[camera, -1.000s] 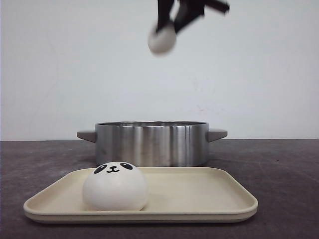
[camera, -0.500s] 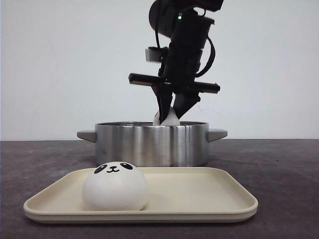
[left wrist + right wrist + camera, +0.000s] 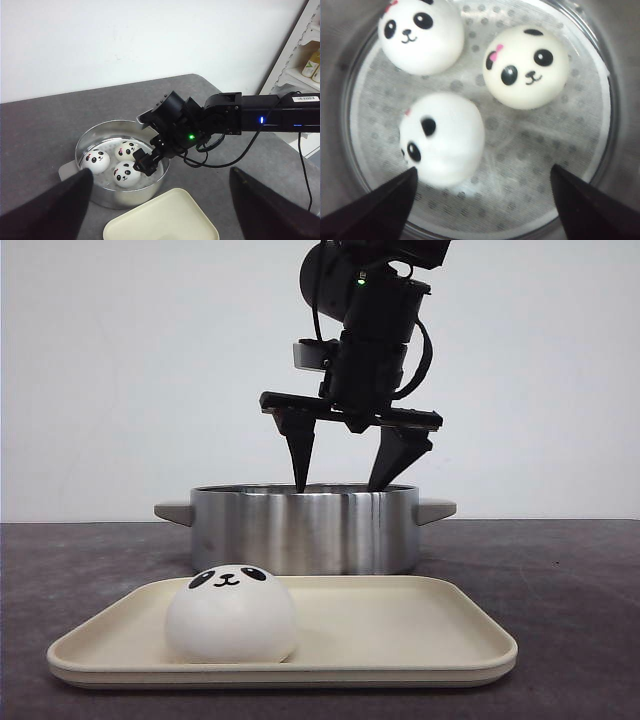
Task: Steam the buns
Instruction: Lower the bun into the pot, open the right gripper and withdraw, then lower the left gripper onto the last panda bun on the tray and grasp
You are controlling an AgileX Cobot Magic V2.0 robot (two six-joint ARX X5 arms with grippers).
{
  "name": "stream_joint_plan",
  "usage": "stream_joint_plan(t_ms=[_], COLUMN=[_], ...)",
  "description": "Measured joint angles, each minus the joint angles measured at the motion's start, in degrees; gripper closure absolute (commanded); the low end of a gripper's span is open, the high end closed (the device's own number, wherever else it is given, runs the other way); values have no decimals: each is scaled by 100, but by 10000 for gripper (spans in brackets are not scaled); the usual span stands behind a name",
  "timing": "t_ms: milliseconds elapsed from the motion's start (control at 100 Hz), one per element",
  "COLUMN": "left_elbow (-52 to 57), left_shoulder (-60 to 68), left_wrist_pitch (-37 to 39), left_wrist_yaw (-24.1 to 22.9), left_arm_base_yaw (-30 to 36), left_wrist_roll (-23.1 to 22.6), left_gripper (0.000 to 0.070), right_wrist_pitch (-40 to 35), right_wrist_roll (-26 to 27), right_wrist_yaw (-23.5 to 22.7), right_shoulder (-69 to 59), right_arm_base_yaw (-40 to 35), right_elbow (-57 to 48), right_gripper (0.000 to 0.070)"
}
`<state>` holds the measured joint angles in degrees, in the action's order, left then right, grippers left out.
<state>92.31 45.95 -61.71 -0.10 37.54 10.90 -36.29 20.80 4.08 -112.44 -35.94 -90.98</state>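
Observation:
One panda-faced bun (image 3: pixel 230 615) sits on the left part of the cream tray (image 3: pixel 430 665). Three more buns (image 3: pixel 420 32) (image 3: pixel 526 67) (image 3: pixel 442 137) lie inside the steel pot (image 3: pixel 305 530) on a dotted liner. My right gripper (image 3: pixel 338 485) hangs open just over the pot's rim, its fingertips (image 3: pixel 400 200) astride the nearest bun without touching it. My left gripper (image 3: pixel 160 171) is open and empty, high above the table, looking down on the pot (image 3: pixel 90 195), its buns (image 3: pixel 96 161) and the tray's corner (image 3: pixel 165 220). The left gripper does not show in the front view.
The pot has a side handle at each end (image 3: pixel 437 510) and stands directly behind the tray on a dark grey table (image 3: pixel 570 590). A white wall runs along the back. A white shelf with bottles (image 3: pixel 307 65) stands off the table's right side.
My right gripper came down with a bun from high above, reached the pot and opened. The bun now lies in the pot with the other two.

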Motion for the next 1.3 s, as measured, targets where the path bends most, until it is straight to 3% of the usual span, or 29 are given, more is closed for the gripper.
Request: stream_joint_plan(t_ms=[40, 70, 180, 190, 430, 630, 800, 970, 1300], left_elbow=[0, 0, 0, 0, 0, -15, -203, -629, -2531], left_shoulder=[0, 0, 7, 9, 278, 973, 1672, 2041, 2124], left_wrist_pitch=[-11, -28, -109, -116, -304, -826, -949, -555, 614], left_wrist_yaw=[0, 0, 0, 0, 44, 599, 717, 726, 186], left_arm_base_yaw=[0, 0, 0, 0, 0, 7, 236, 619, 1722], left_wrist_roll=[-2, -2, -2, -2, 87, 372, 415, 498, 1381], left_gripper=[190, 190, 191, 190, 190, 190, 189, 189, 189], right_wrist_pitch=[-35, -72, -225, -238, -44, 11, -70, -463, -1268], right_wrist_roll=[0, 0, 2, 0, -151, -319, -459, -557, -601], right_wrist_yaw=[0, 0, 0, 0, 44, 72, 525, 1099, 1241], right_shoulder=[0, 0, 39, 52, 1427, 3178, 4424, 5200, 5458], right_arm_base_yaw=[7, 7, 11, 11, -133, -754, -1397, -1659, -1690], right_elbow=[0, 0, 0, 0, 4, -7, -7, -28, -28], right_gripper=[179, 244, 693, 700, 691, 691, 691, 691, 691])
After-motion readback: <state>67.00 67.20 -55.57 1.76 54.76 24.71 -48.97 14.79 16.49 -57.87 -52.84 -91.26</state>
